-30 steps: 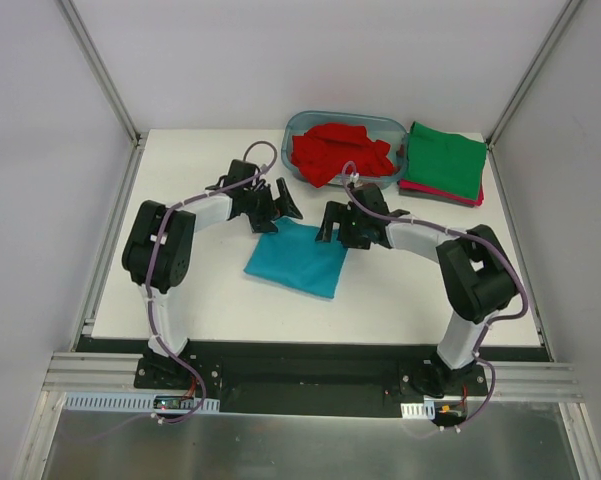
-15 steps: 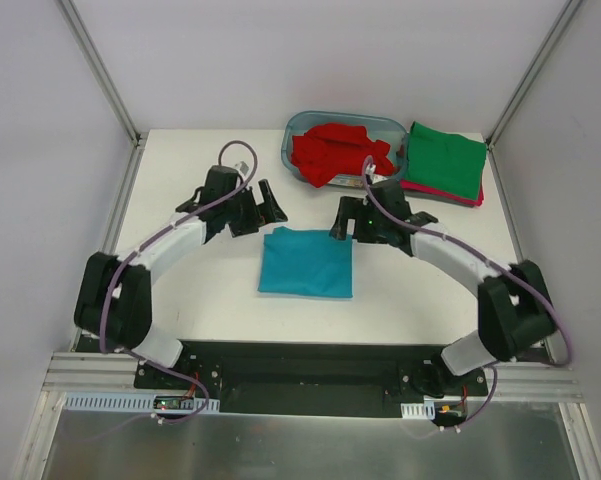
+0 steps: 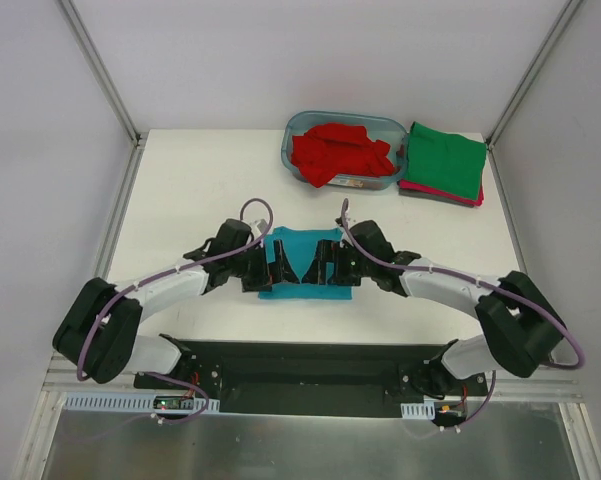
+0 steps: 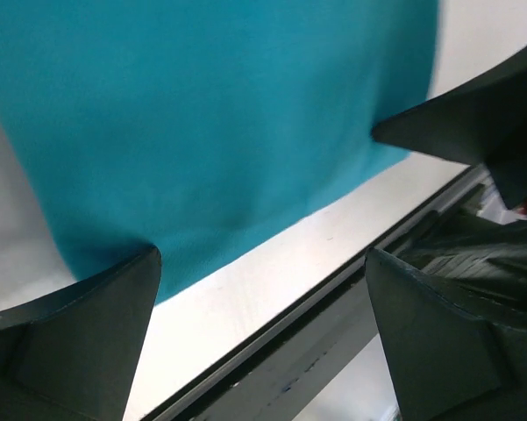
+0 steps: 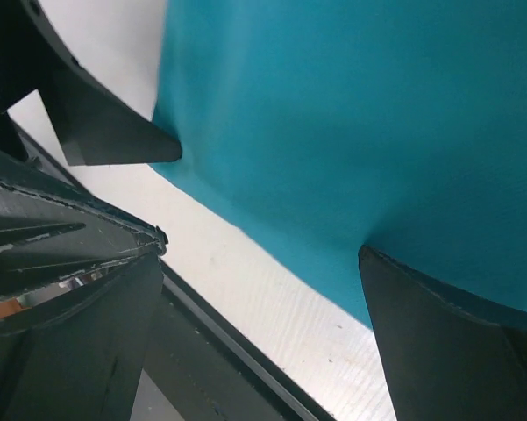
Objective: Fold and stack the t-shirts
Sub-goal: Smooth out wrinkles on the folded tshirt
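The left gripper (image 3: 277, 264) and the right gripper (image 3: 326, 264) are both down low over the teal-blue soft cloth t-shirt (image 3: 302, 262), which lies as a flat folded rectangle on the white worktop (image 3: 190, 190), near its front edge and between the two arms. Each gripper is spread wide and has hold of nothing. In the left wrist view, the left gripper (image 4: 261, 254) straddles the near border of the teal cloth (image 4: 202, 123), with one of its fingers (image 4: 79, 342) at the cloth's corner. In the right wrist view, the right gripper (image 5: 261, 254) frames the same border from the other side, one finger (image 5: 447, 342) resting at or just above the cloth. I cannot tell whether the tips press on the fabric.

At the far right corner, a folded green t-shirt (image 3: 445, 158) sits on a magenta t-shirt (image 3: 420, 192), of which only an edge shows. A crumpled red t-shirt (image 3: 335, 152) lies in the clear blue-tinted plastic tub (image 3: 286, 150) beside them.

The step in hand looks like taking the near edge of the teal shirt, either for a last fold or to carry it to the green-topped stack; which of the two cannot be judged. The next move calls for both grippers to close together on all the layers at that edge, so that the fold lifts as one piece and does not fall open.
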`<state>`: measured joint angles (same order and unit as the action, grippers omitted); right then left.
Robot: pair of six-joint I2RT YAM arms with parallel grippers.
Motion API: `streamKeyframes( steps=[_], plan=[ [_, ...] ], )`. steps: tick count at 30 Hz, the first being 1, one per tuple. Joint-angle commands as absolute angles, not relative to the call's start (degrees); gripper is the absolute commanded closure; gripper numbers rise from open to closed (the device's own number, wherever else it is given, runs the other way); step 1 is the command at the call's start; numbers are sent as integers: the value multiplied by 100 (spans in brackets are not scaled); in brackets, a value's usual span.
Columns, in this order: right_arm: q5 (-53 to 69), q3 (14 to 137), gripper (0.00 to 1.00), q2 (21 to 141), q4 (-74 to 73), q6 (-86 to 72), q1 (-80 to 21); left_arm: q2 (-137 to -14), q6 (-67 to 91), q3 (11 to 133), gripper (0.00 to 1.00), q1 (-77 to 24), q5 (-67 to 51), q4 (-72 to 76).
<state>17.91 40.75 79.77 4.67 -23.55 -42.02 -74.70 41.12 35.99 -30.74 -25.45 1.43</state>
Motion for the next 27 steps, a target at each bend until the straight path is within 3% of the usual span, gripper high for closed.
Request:
streamKeyframes(
  steps=[1, 8, 18, 22, 27],
  plan=[
    [1636, 3833, 4, 8366, 1046, -2795, -4184, -7777, 4245, 3226, 1, -3103, -2287, 624],
    [1099, 3428, 4, 8166, 573, -2752, -3999, -7972, 4148, 3076, 1, -3094, -1583, 185],
    [326, 3831, 4, 6313, -1255, -2022, -3850, -6093, 3894, 3339, 1, -3094, -1275, -826],
    [-569, 4122, 4, 5504, -1950, -1890, -3858, -5582, 3744, 3638, 1, -3094, -732, -1220],
    [-1615, 3290, 4, 4580, -725, -2144, -3806, -5099, 3928, 3648, 1, -3094, 130, -1529]
  ],
)
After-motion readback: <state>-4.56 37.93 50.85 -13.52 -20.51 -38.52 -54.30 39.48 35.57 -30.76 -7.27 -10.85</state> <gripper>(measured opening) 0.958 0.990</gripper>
